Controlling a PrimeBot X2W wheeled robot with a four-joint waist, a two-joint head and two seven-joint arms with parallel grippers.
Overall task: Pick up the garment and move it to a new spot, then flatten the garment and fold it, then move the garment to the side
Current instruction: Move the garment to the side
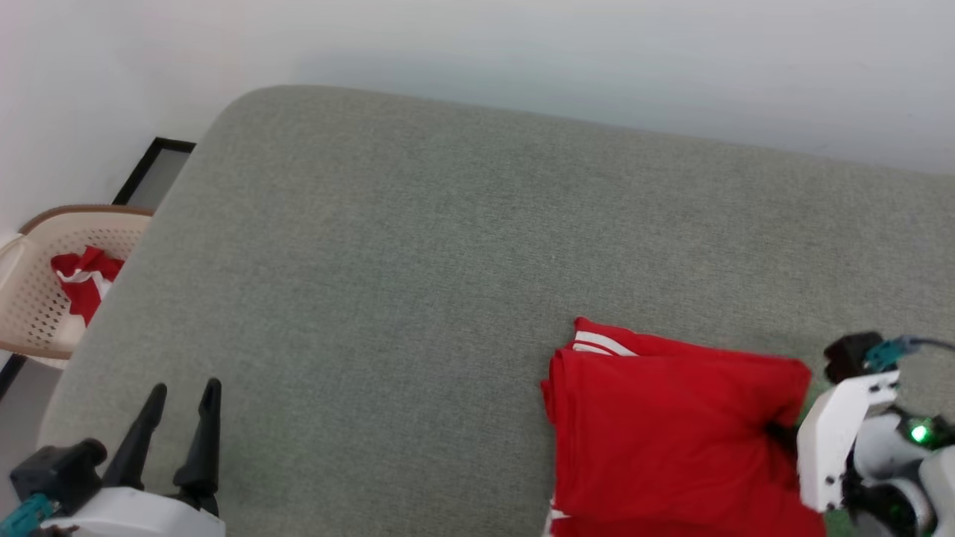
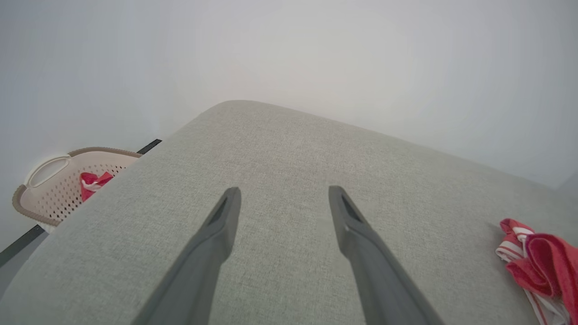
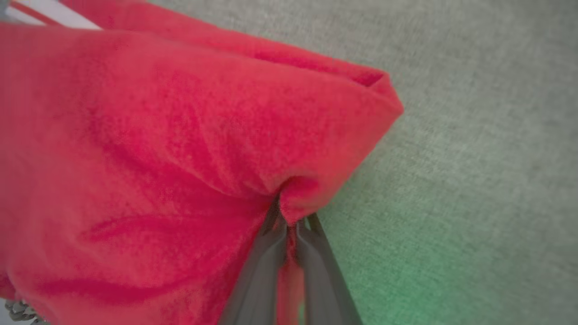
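garment (image 1: 671, 432) folded red jersey, bunched in right end effector (image 3: 291, 220)

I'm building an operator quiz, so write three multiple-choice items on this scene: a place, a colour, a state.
1. Where does the folded shirt lie on the grey cushion?
A) near the robot's right side
B) at the far left corner
C) in the middle
2. What colour is the basket?
A) blue
B) cream
C) black
3. How is the right tool?
A) wide open
B) shut on nothing
C) shut on the shirt
Answers:
1 A, it lies at the head view's lower right.
2 B, its perforated wall is cream.
3 C, it pinches the red fabric's edge.
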